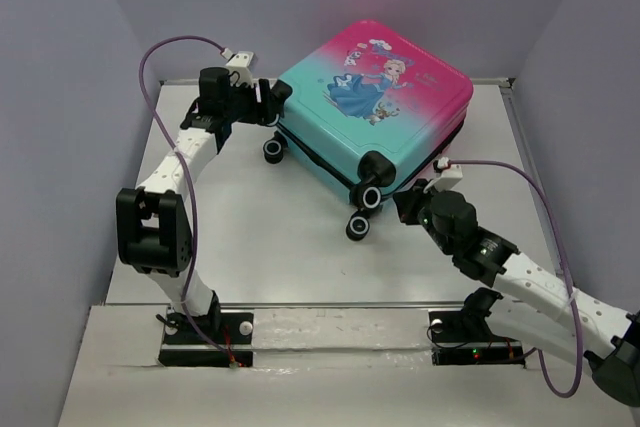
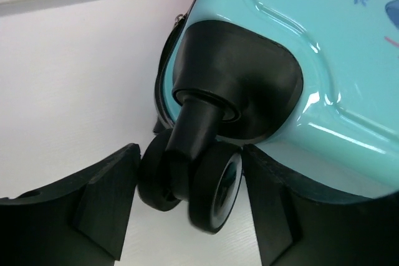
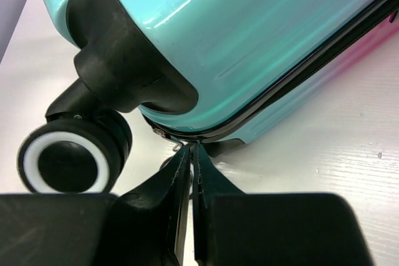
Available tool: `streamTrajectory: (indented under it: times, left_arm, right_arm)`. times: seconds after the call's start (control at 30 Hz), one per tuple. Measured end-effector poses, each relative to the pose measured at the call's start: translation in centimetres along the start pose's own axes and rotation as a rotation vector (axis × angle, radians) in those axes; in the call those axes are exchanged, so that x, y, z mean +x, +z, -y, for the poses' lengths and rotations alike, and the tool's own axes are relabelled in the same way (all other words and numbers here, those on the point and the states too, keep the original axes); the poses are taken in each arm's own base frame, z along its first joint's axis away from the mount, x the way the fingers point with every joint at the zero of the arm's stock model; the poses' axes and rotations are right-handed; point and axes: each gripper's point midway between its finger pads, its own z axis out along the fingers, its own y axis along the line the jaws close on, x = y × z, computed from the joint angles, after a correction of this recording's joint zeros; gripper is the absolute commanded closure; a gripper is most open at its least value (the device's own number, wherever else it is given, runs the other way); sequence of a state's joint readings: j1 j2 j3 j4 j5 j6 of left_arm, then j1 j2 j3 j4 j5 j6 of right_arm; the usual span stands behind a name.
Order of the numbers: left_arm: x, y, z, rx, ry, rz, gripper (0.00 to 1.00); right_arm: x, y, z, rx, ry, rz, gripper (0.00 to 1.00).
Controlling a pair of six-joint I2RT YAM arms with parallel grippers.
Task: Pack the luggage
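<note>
While the luggage [image 1: 375, 97] lies closed, print up, toward the back of the table [image 1: 280, 247], working the zip seems the step in hand. The left gripper [image 2: 190, 154] stands released astride a wheel [image 2: 215, 185]. The right gripper [image 3: 190, 154] is clenched at the zip seam [image 3: 299, 82]; whether it pinches the pull, I cannot tell. Next probably calls for a steady draw along the seam.

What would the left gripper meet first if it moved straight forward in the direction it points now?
Most likely the black caster wheel, which sits between the left gripper's open fingers; behind it comes the wheel's housing on the corner of the luggage. Depth is unclear.
</note>
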State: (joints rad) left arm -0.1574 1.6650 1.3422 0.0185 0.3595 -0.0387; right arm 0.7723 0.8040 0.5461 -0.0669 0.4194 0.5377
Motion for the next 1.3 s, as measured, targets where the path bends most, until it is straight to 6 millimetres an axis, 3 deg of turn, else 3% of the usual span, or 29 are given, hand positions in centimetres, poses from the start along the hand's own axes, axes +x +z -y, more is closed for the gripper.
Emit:
streamTrajectory:
  times: [0.1, 0.2, 0.33, 0.4, 0.5, 0.63, 0.67, 0.73, 0.87, 0.97, 1.17, 1.3]
  left_arm:
    - [0.4, 0.8, 0.4, 0.02, -0.021, -0.013, 0.12]
    - [2.8, 1.9, -0.1, 0.014, -0.047, -0.086, 0.12]
    - [5.7, 2.6, -0.5, 0.025, -0.096, -0.171, 0.18]
    - [6.2, 2.9, -0.3, 0.038, -0.11, -0.187, 0.31]
    - [6.2, 2.9, 0.0, 0.057, -0.125, -0.187, 0.36]
    - [6.2, 2.8, 0.1, 0.064, -0.138, -0.188, 0.16]
    - [6.0, 2.9, 0.2, 0.067, -0.138, -0.181, 0.08]
    - [6.1, 2.8, -0.1, 0.052, -0.137, -0.182, 0.01]
    - [5.5, 2.5, -1.1, -0.008, -0.125, -0.161, 0.01]
    - [3.9, 1.6, -1.5, -0.048, -0.106, -0.115, 0.01]
    - [0.3, -0.1, -1.1, -0.066, -0.06, -0.02, 0.02]
    - [-0.9, 0.2, -0.8, -0.045, -0.046, -0.004, 0.05]
  right_arm:
    - [-0.5, -0.4, 0.0, -0.006, -0.005, 0.005, 0.79]
    - [-0.9, -0.8, -0.3, -0.022, -0.009, 0.005, 0.76]
    - [-1.1, -1.2, -0.6, -0.038, -0.01, 0.002, 0.71]
    - [-1.1, -1.3, -0.5, -0.039, -0.011, 0.002, 0.68]
    - [-1.1, -1.4, -0.5, -0.042, -0.015, -0.001, 0.68]
    - [-0.7, -1.2, -0.5, -0.041, -0.021, -0.016, 0.65]
    - [-0.6, -1.2, -0.5, -0.041, -0.023, -0.02, 0.62]
    - [-0.2, -1.1, -0.5, -0.042, -0.031, -0.039, 0.6]
    - [0.4, -0.9, -0.8, -0.053, -0.04, -0.065, 0.54]
    - [0.5, -0.8, -1.2, -0.067, -0.045, -0.08, 0.53]
    - [0.8, -0.8, -1.6, -0.089, -0.047, -0.096, 0.53]
    - [0.8, -0.8, -1.6, -0.092, -0.047, -0.097, 0.53]
